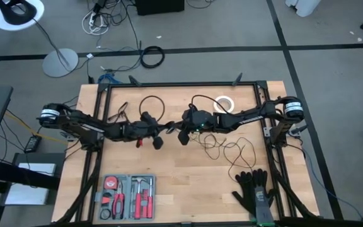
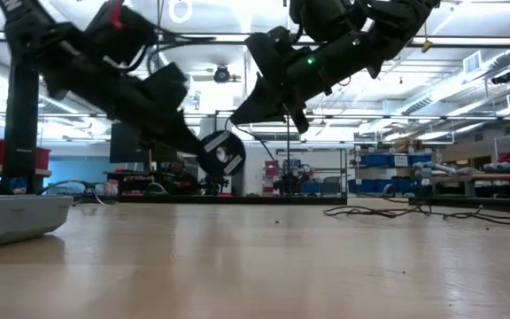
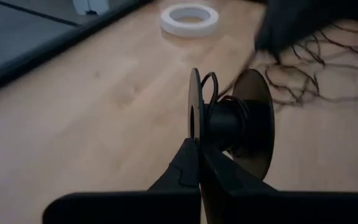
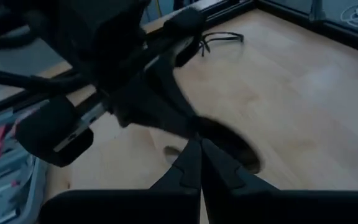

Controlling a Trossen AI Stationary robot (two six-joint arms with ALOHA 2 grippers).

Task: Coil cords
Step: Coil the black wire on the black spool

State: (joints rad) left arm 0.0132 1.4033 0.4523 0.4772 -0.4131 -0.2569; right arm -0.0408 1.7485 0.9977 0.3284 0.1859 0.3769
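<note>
The left hand [image 3: 199,155] is pinched tight on the rim of a small black spool [image 3: 229,124], held up over the worktop [image 1: 188,183]. The right hand [image 1: 183,137] is shut too, just beside it. The thin cord [image 1: 229,150] lies in loose loops on the worktop. It could snag or slip off the spool if pulled crooked.

Black cord [image 1: 229,148] lies on the pale wood table [image 1: 188,183], with a black spool [image 3: 232,121] and a white tape ring [image 1: 224,103]. The arms are dark; the right one shows a green light. Black gloves [image 1: 254,189]; a grey tray [image 1: 128,197] holds red-handled tools
</note>
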